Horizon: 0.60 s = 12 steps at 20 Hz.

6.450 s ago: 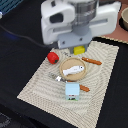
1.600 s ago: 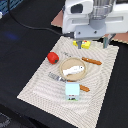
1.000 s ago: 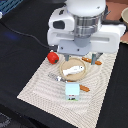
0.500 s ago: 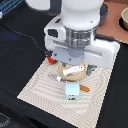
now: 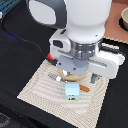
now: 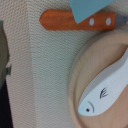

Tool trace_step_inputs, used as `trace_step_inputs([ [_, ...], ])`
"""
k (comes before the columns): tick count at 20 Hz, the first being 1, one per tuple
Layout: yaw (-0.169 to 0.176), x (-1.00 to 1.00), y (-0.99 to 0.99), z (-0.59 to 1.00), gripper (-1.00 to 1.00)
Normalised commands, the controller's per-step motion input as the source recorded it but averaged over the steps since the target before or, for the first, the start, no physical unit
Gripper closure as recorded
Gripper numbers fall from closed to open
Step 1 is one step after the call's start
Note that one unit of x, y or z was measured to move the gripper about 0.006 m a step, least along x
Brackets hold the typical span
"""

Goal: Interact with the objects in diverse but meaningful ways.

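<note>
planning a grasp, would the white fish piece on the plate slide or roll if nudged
The fish looks flat and thin, so it would probably slide, not roll. Its surface seems smooth and it lies on the smooth round plate, so a nudge may skate it off. Being so low, it is likely hard to pinch from above.

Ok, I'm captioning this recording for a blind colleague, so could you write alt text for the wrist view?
A white fish-shaped toy with a small dark eye lies on a round tan wooden plate, seen from close above. Beside the plate, an orange fork handle with two rivets rests on a beige woven placemat, partly covered by a pale blue object. A gripper finger is visible at the left edge.
</note>
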Motion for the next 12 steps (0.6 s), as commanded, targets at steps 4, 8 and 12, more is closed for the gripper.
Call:
trace_step_inputs([
  [4, 0.034, 0.00, -0.35, 0.00, -1.00],
  [8, 0.014, 0.00, -0.32, -0.07, -1.00],
  [12, 0.012, 0.02, -0.35, -0.05, -1.00],
])
